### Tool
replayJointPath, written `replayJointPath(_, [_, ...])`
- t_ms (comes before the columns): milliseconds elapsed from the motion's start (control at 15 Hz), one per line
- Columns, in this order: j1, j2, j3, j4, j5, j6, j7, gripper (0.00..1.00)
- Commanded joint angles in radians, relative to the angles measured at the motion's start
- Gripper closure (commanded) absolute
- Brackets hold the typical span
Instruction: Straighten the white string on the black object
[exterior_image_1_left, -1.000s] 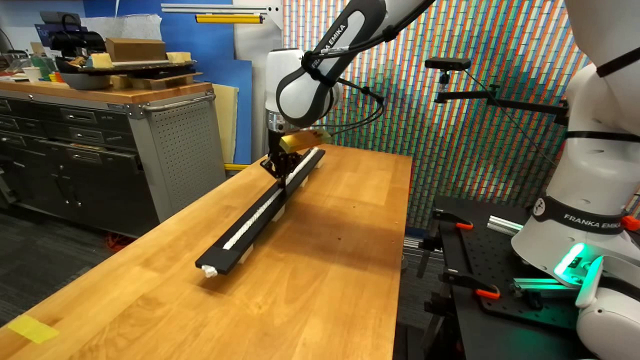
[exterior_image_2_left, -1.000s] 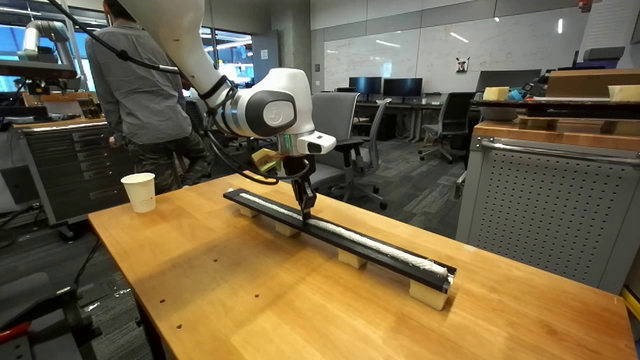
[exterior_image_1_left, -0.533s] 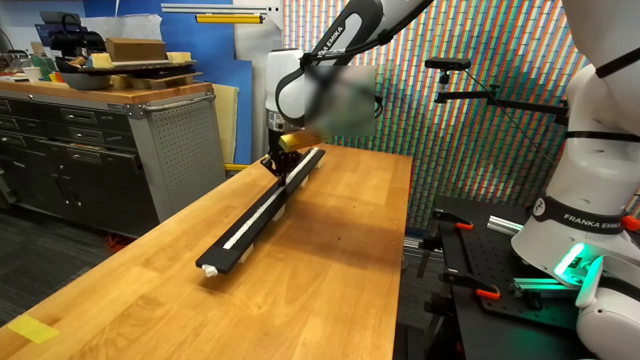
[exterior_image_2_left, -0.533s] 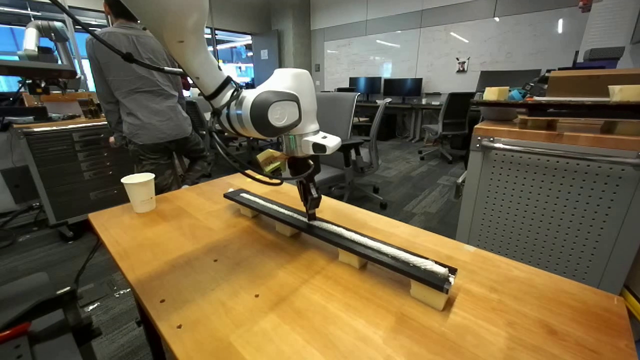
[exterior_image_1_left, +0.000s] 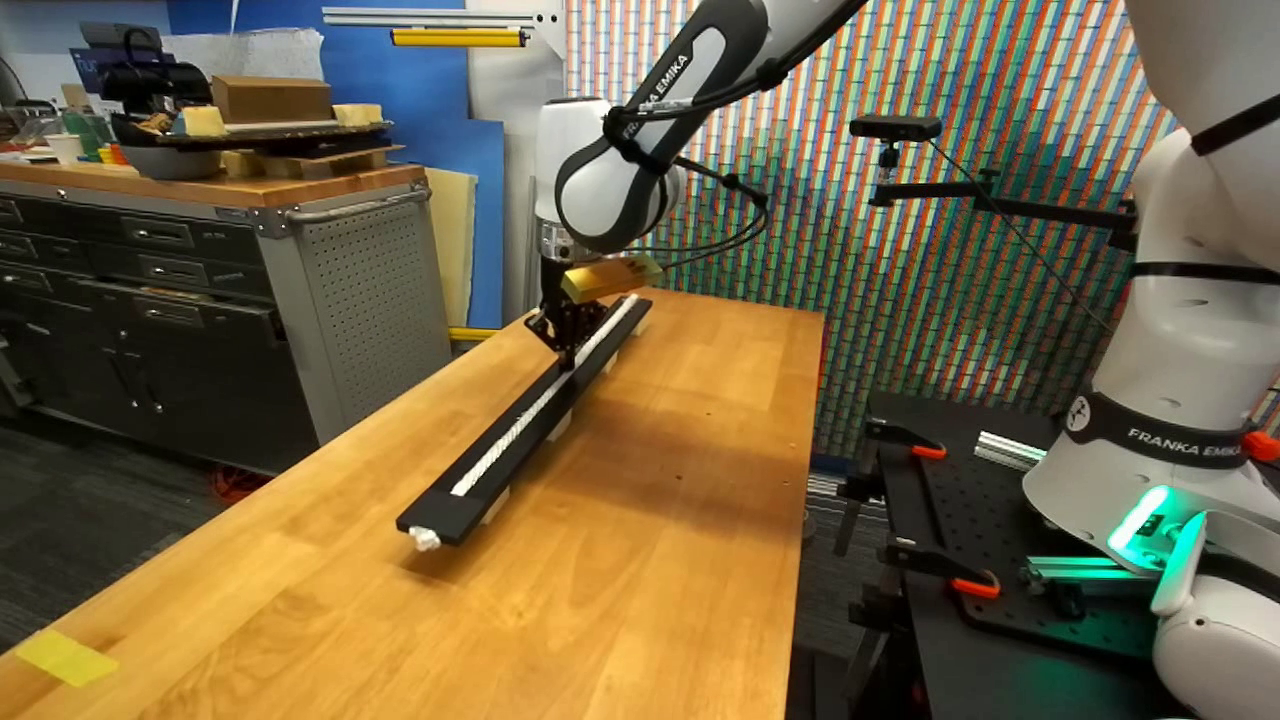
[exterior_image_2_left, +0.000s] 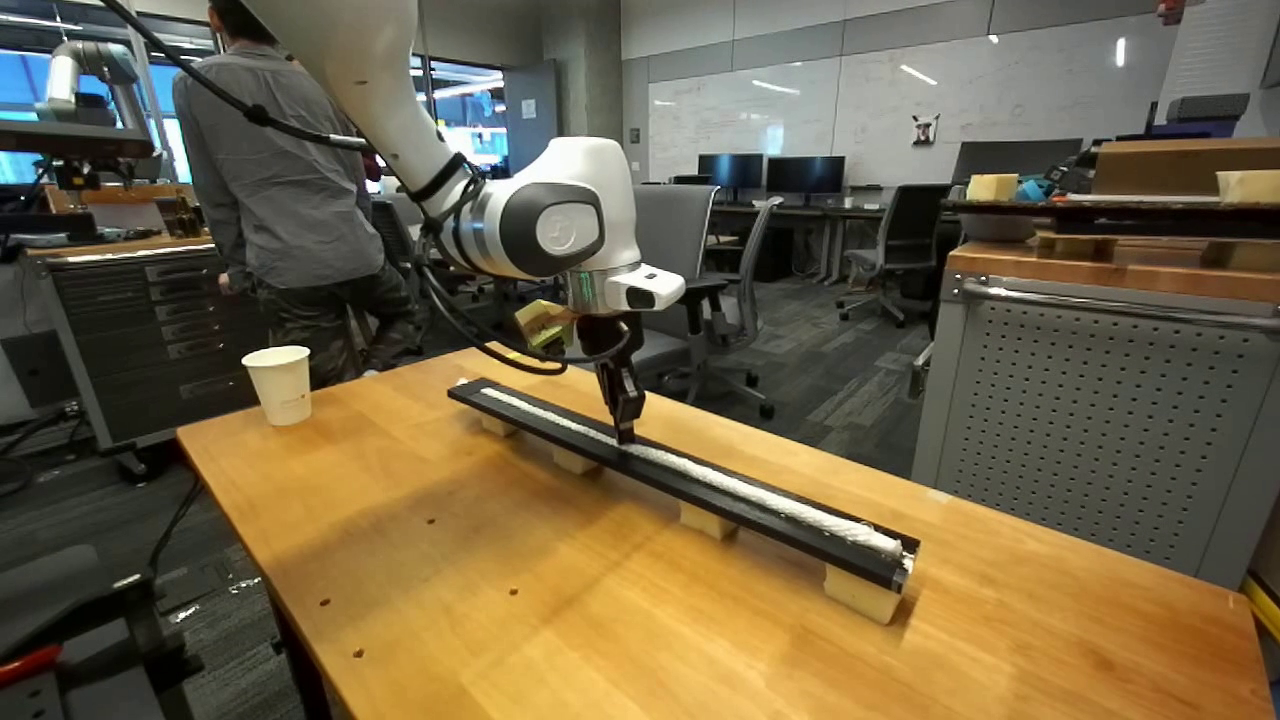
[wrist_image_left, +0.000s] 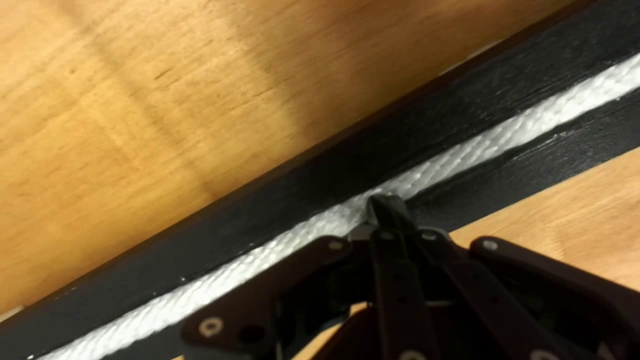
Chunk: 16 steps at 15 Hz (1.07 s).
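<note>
The black object (exterior_image_1_left: 452, 512) is a long, narrow bar raised on small blocks above the wooden table. Along its top the white string (wrist_image_left: 465, 155) lies nearly straight, visible in both exterior views too. My gripper (wrist_image_left: 387, 200) is shut, its fingertips pressed together with no string between them. They point down at the string's side and overlap it in the wrist view; the exact contact is hidden. In an exterior view the gripper (exterior_image_2_left: 625, 437) stands over the bar's middle part, its tip at the string. A white tuft (exterior_image_1_left: 425, 540) sticks out below the bar's near end.
Pale blocks (exterior_image_2_left: 862, 595) support the bar along its length. A paper cup (exterior_image_2_left: 280, 385) stands near a table corner. Yellow tape (exterior_image_1_left: 66, 657) marks the table's edge. A tool cabinet (exterior_image_1_left: 370, 300) stands beyond the table, and a person (exterior_image_2_left: 280, 190) stands in the background.
The gripper has shifted slightly along the bar, staying shut with its tip at the string. The black bar, with the string on it, has also slid a little.
</note>
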Motion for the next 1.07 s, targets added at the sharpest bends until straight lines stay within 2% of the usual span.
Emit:
replayJointPath(0, [-0.035,-0.015,0.004,-0.04,0.013,0.047,-0.027,1.0])
replayJointPath(400, [-0.074,-0.013,0.025,-0.027,0.063,0.069,-0.041,1.0])
replayJointPath(1000, [-0.062,-0.041,-0.001,-0.056,0.042,0.077,-0.021,1.0])
